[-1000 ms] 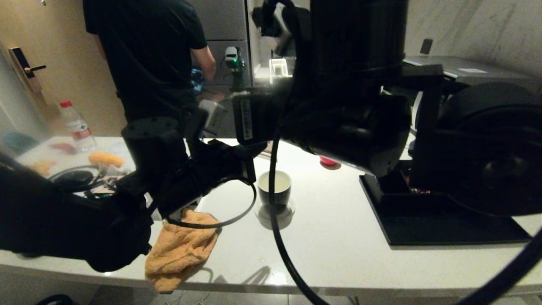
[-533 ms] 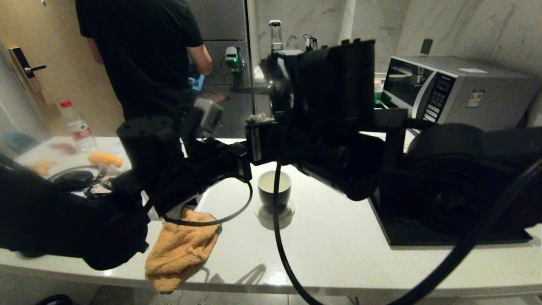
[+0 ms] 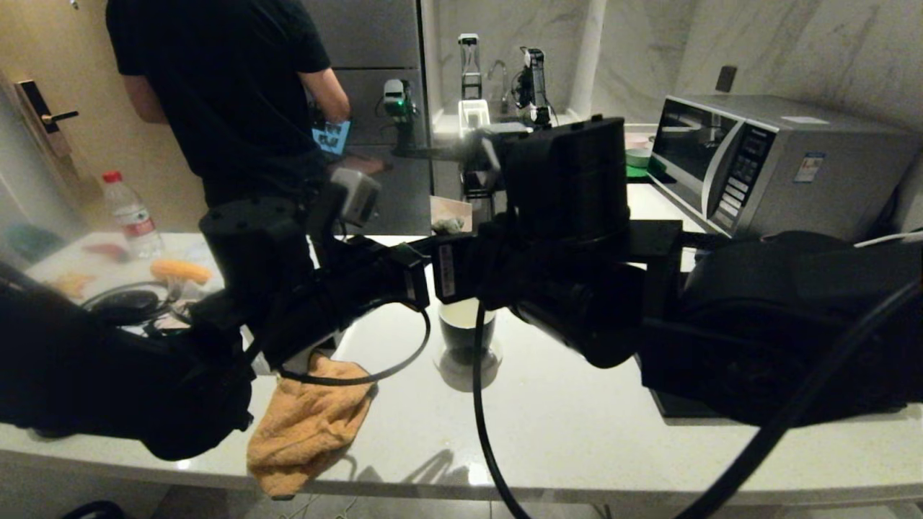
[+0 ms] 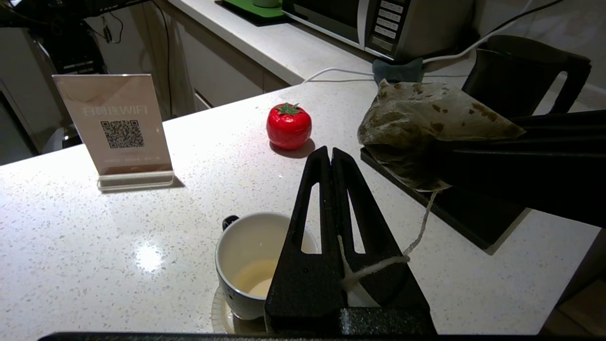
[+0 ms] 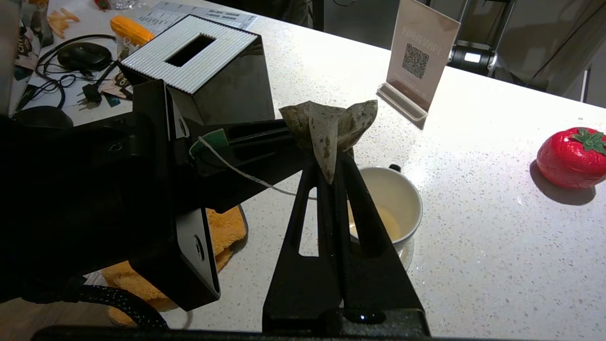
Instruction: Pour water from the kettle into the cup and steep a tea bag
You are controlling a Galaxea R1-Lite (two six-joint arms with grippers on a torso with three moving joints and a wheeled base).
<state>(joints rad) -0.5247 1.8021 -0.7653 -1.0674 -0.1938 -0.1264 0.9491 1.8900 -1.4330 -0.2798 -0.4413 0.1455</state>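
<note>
The cup (image 4: 246,258), black outside and white inside, stands on a small coaster with a little pale liquid at its bottom; it also shows in the head view as the cup (image 3: 465,331). Above it my right gripper (image 5: 331,158) is shut on a wet, brown-speckled tea bag (image 5: 326,125). My left gripper (image 4: 330,152) is shut on the tea bag's white string (image 4: 378,267), beside the green tag (image 5: 214,141). The tea bag (image 4: 416,118) hangs just right of the left fingertips. The black kettle (image 4: 516,71) stands behind on a black tray (image 4: 454,208).
A red tomato-shaped ornament (image 4: 289,125) and a QR-code sign (image 4: 118,128) stand beyond the cup. A black tissue box (image 5: 203,71) and an orange cloth (image 3: 310,425) lie to its left. A microwave (image 3: 764,158) is at the back right. A person (image 3: 231,94) stands behind the counter.
My right arm has come down and to the left, bringing the tea bag close to the left gripper above the cup. The left arm has kept still. The person has shifted left.
</note>
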